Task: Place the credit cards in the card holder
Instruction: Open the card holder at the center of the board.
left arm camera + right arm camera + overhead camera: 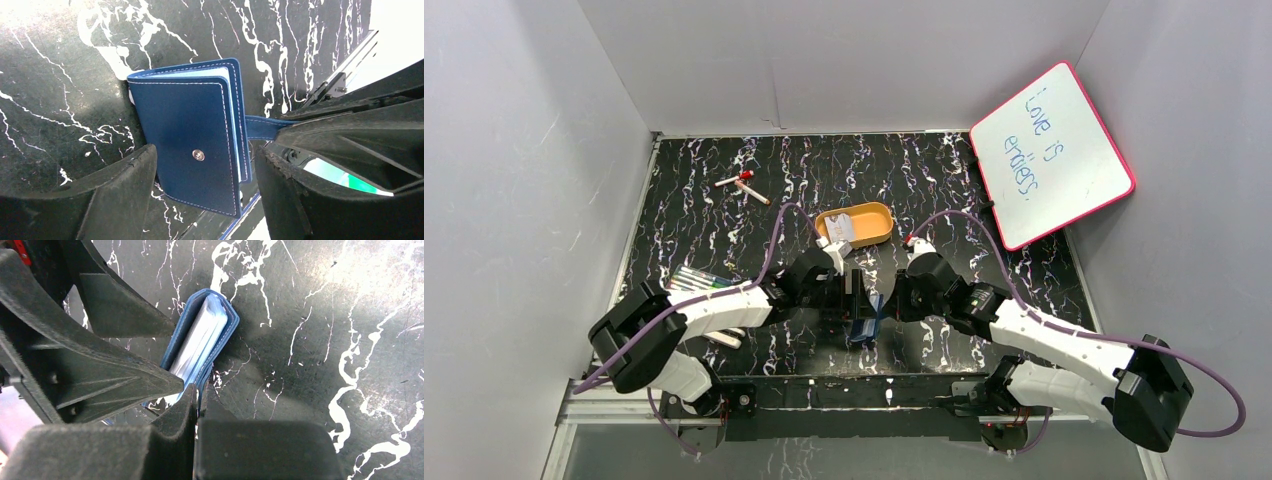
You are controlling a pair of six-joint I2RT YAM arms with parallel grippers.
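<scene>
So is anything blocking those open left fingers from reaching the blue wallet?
Nothing visible. The left fingers straddle the card holder, one on each side, with nothing between them and it. The right fingers pinch its strap, off to one side.

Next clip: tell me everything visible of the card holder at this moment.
The card holder is a navy folding wallet, leather-like, with pale stitching, a metal snap stud on its cover and lighter blue leaves inside. It is folded nearly shut and posed on edge over the black marbled table, pale contents showing between the covers. The right pincer is shut on its strap tab; the left pincer straddles it, jaws open, contact unclear.
</scene>
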